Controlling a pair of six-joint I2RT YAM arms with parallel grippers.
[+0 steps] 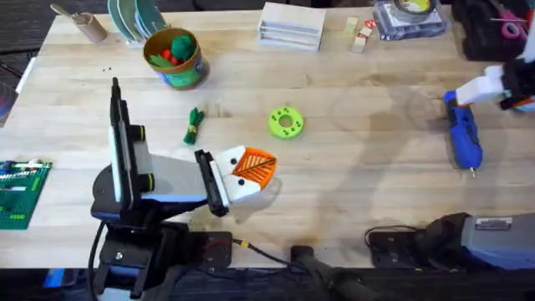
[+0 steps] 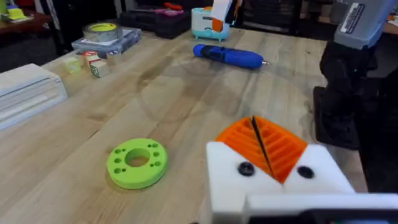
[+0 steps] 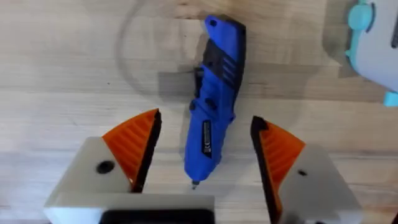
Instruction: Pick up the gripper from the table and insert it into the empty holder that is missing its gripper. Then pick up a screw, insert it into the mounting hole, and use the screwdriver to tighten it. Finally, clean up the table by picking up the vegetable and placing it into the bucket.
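While the right claw (image 3: 205,118) is hanging wide open over the screwdriver (image 1: 462,138), we are reading this as the grab for the tightening step. Its orange pads (image 3: 134,140) are straddling the blue body near the bit end, gripping nothing. We are wanting a straight drop, pads closing on the thick middle of the body and not on the thin bit, which would slip and swing. The tool is lying slightly skewed between the fingers, so a small twist of the wrist is looking wise before the squeeze.

The screwdriver is lying flat on the table (image 1: 368,159) at the far right, bit pointing toward the robot. Off to the side of its rear end a toy toaster is standing, white with a cyan trim. The left wrist view is showing some orange in front of it, but that is the right claw's own fingertip.

Over on the left, the other claw (image 1: 251,167) is resting low, pads pressed together on nothing. A green disc (image 1: 286,122) is lying just beyond it. The vegetable (image 1: 194,125) is waiting near the bucket (image 1: 185,77), which is already holding red and green toys. Nothing is blocking the drop, but the toy toaster is crowding the tool's rear end.
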